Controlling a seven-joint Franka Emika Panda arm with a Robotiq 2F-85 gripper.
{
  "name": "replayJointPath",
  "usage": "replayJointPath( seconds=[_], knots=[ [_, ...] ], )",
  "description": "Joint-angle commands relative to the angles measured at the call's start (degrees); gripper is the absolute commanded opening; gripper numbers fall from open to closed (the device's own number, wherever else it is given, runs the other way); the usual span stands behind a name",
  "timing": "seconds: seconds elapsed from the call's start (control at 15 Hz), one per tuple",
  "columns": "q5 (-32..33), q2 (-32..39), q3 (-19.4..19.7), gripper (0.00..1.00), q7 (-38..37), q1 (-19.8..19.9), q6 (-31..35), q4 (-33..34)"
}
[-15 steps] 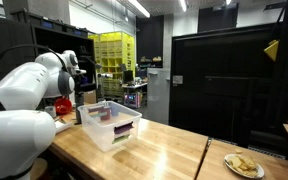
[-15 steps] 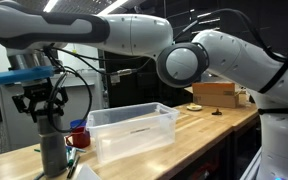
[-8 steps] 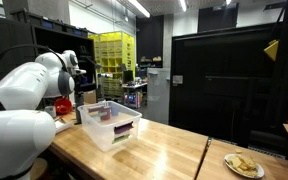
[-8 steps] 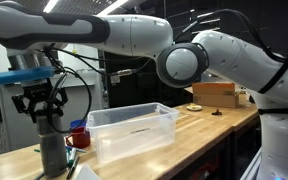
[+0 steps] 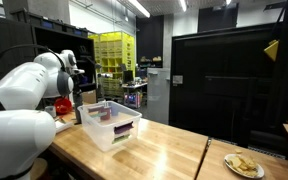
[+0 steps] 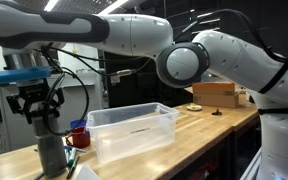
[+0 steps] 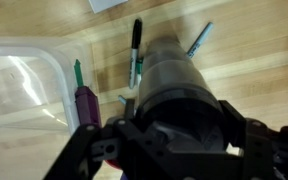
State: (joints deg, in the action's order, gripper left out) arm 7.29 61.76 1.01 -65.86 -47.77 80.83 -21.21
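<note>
Around grey cylinder, hand nudged sideways

A grey cylinder is seen clasped by the hand over the table. A black marker lies beyond it, and a clear bin is seen at left.

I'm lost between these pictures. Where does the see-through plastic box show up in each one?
In an exterior view: the plastic box sits left of centre, on the table's far end.
In an exterior view: it fills the lower middle.
Wrist view: only a rounded corner shows, at the left edge.
Shared landmark: the wooden table under it.
</note>
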Motion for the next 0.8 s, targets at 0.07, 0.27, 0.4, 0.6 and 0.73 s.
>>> replayJointPath(
  seconds=[0.07, 0.27, 0.4, 0.6, 0.73],
  knots=[
    [0.06, -2.01, 0.58, 0.55, -0.73, -1.94, 1.15, 0.22],
    [0.52, -3.2, 1.12, 0.55, -0.81, -3.0, 1.27, 0.62],
    [0.83, -4.06, 1.49, 0.55, -0.8, -3.53, 1.2, 0.93],
    [0.86, -5.09, 1.73, 0.55, -0.54, -3.79, 1.24, 1.0],
    [0.55, -5.58, 1.47, 0.59, -0.13, -3.58, 1.21, 0.8]
  ],
)
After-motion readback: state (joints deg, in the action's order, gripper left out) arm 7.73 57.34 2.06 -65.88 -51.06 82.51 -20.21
